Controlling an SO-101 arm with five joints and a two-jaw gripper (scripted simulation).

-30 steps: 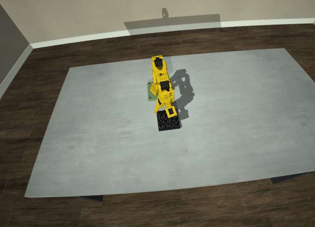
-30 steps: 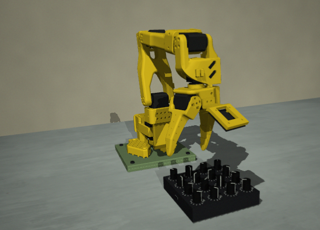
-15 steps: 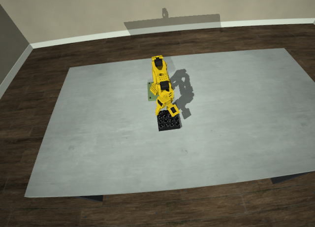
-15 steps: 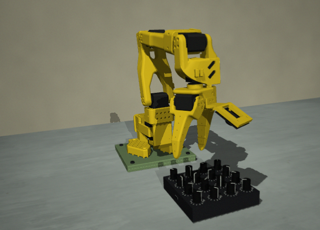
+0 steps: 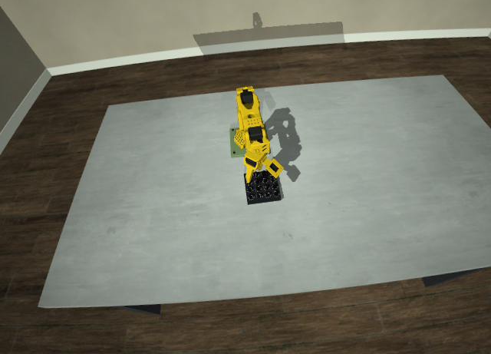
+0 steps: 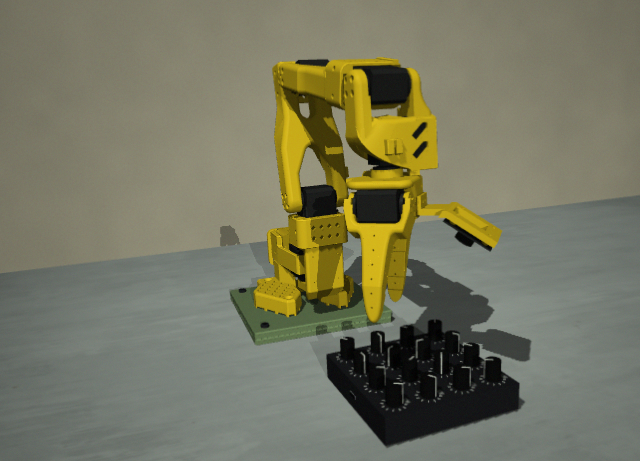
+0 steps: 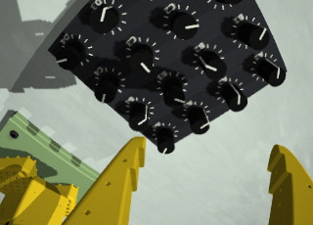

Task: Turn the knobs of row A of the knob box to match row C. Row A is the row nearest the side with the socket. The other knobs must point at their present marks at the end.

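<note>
The black knob box [image 5: 264, 200] [image 6: 454, 415] [image 7: 122, 39] carries a grid of black knobs with white lines. The socket [image 6: 352, 394] is on its left side in the exterior view. Row A runs from knob A4 [image 6: 346, 348] [image 7: 166, 145], at the corner nearest the arm base, to knob A1 [image 6: 394, 394] [image 7: 272, 73]. In the wrist view, A4's line points down and A3's [image 7: 199, 121] to the right. In row C, C4's [image 7: 105, 90] line points down, C3's [image 7: 143, 58] to the lower right, C2's [image 7: 184, 26] right; C1 is cut off. My gripper [image 5: 253, 174] [image 6: 385, 310] [image 7: 210, 146] is open and empty above the box's arm-side edge.
The arm's green base plate [image 5: 236, 150] [image 6: 305, 326] [image 7: 24, 136] lies behind the box. The wrist camera bracket [image 5: 273, 167] [image 6: 473, 223] sticks out from the gripper, high above the box. The grey table [image 5: 166, 223] extends around the box.
</note>
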